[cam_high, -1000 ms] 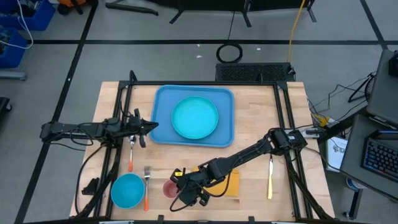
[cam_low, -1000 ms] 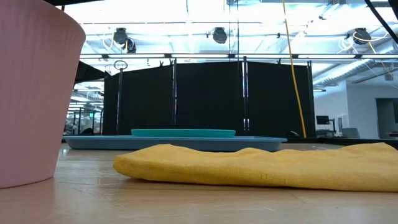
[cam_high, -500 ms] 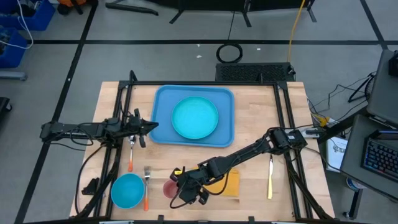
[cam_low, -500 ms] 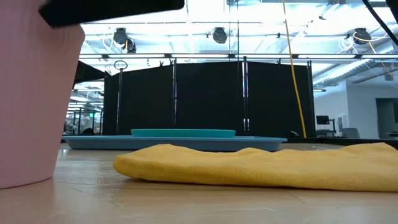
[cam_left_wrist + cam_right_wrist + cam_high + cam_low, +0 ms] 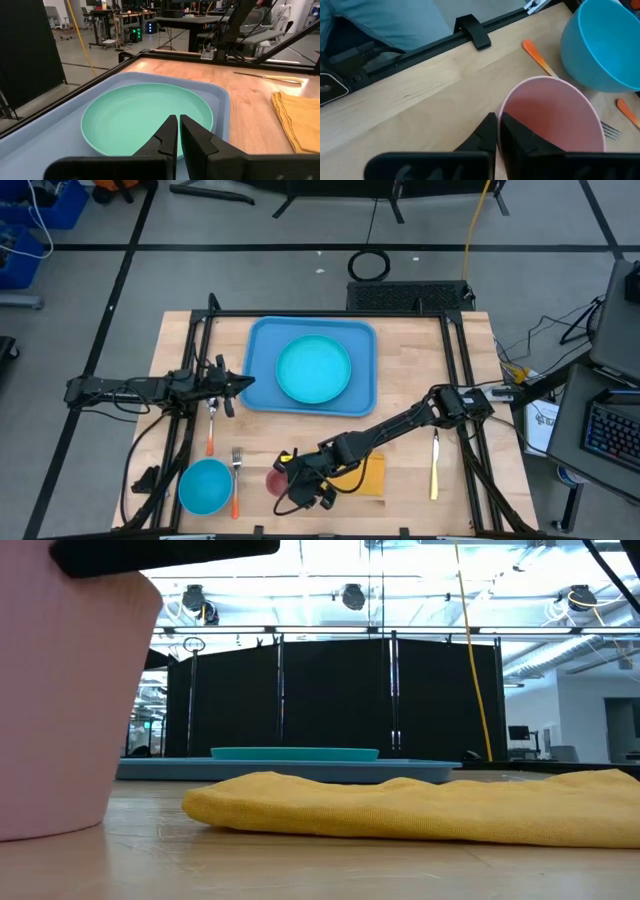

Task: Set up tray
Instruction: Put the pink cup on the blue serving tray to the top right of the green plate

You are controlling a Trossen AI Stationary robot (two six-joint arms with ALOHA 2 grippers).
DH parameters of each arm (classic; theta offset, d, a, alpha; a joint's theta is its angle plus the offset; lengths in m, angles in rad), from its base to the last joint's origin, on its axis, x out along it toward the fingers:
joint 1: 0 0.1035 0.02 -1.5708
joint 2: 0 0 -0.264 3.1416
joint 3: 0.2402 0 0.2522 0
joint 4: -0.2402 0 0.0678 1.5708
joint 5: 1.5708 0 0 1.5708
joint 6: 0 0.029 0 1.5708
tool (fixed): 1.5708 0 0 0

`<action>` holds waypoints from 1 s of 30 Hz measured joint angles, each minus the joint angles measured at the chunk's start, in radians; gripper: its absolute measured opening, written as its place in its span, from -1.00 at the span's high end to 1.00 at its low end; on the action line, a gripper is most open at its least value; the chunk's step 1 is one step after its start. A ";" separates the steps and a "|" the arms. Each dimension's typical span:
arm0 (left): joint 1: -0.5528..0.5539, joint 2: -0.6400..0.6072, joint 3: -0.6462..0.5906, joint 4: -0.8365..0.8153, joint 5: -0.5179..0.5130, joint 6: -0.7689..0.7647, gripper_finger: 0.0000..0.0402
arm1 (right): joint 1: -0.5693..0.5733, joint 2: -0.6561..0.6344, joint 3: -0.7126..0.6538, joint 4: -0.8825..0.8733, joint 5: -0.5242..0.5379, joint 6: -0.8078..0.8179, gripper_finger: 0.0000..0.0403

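Observation:
A pink cup (image 5: pixel 555 120) stands on the wood near the table's front edge, left of a yellow napkin (image 5: pixel 370 475). My right gripper (image 5: pixel 498 125) reaches over the napkin from the right and is shut on the cup (image 5: pixel 272 482). The light-blue tray (image 5: pixel 262 395) lies at the far middle with a round teal plate (image 5: pixel 313 370) resting flat in it. My left gripper (image 5: pixel 243 383) waits shut at the tray's left edge, with nothing between its fingers. My right gripper pinches the cup's rim (image 5: pixel 501 107) on the side toward the napkin. One finger (image 5: pixel 512 135) is inside the cup and the other outside. The fingers slant down from the table's right. The cup (image 5: pixel 60 710) has its base on the table.
A blue bowl (image 5: pixel 205 485) and an orange-handled fork (image 5: pixel 235 480) lie just left of the cup. Another orange-handled utensil (image 5: pixel 211 430) lies by the left arm. A yellow knife (image 5: pixel 434 465) lies at the right. Black frame rails run along the table's sides.
My right gripper has shut on the pink cup's rim; its dark fingers have come into the low view above the cup. The cup has shifted a little toward the napkin, its base staying on the table.

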 joint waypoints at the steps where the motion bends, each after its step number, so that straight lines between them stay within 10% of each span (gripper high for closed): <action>1: 0.000 0.000 0.000 0.000 0.000 0.000 0.87 | 0.000 0.000 0.000 0.000 0.013 0.000 0.98; 30: 0.000 0.001 0.001 -0.007 0.000 -0.004 0.87 | -0.004 -0.055 0.000 -0.046 0.178 0.051 1.00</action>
